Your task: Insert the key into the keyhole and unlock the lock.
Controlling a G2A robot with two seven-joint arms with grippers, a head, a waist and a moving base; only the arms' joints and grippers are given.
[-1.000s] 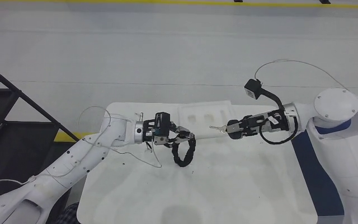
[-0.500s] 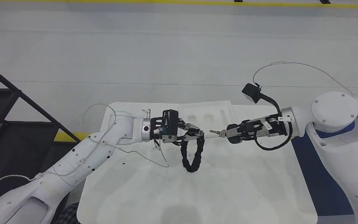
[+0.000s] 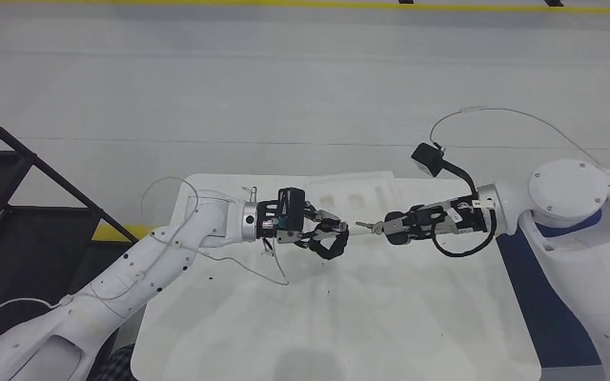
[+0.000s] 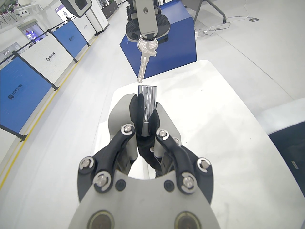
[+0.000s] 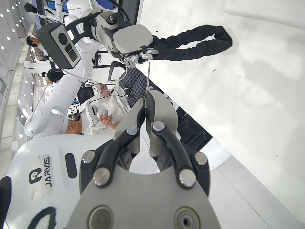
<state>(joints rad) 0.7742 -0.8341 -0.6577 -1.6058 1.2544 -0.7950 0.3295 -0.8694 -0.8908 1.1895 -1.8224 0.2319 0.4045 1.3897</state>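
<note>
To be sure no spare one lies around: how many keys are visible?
1. The key is in the right gripper, its tip close to the lock that the left gripper holds. Another may be hidden.

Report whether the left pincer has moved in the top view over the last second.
Yes. The left pincer, shut on the lock, has shifted along the white tray toward the key held by the right pincer.
</note>
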